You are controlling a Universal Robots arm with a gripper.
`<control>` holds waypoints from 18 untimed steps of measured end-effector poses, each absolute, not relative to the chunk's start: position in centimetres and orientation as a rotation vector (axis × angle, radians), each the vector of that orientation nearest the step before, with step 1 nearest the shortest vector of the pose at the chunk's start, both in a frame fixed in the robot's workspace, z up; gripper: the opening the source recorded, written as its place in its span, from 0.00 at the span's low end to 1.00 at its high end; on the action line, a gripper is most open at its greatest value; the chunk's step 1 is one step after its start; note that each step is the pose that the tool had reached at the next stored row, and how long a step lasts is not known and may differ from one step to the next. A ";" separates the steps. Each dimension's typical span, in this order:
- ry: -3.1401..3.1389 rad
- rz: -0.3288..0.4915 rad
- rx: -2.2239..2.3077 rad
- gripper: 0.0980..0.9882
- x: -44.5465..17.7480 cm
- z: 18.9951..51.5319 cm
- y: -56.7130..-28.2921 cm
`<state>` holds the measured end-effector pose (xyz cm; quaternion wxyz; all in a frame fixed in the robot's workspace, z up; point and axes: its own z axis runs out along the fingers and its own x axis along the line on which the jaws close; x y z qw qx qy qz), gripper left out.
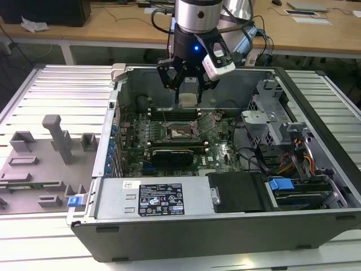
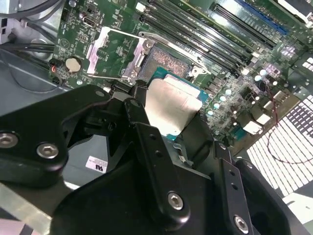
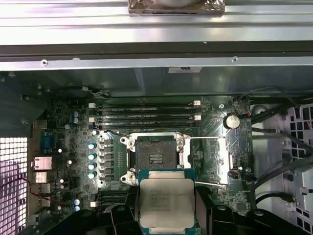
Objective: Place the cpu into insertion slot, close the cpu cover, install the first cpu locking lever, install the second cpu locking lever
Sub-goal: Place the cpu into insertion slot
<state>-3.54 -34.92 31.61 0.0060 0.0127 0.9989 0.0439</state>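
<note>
We find the gripper [image 1: 187,94] clamped on the cpu [image 3: 167,203] above the empty insertion slot [image 3: 155,157], the cpu cover [image 2: 98,54] swung open; none of the four steps is complete.

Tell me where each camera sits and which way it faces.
Exterior view: off the arm, looking down into the computer case; arm and claw show.
First wrist view: on the wrist, squarely facing the insertion slot; claw shows too.
Second wrist view: on the wrist, slanting past black claw links.
All share the cpu in the claw.
</note>
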 end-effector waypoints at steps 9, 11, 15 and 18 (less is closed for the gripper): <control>3.123 0.137 0.049 0.50 -3.5 29.0 -34.9; 3.123 0.137 0.049 0.50 -3.5 28.6 -34.9; 3.123 0.137 0.050 0.50 -3.5 27.8 -34.9; 3.123 0.135 0.049 0.50 -3.5 26.8 -34.6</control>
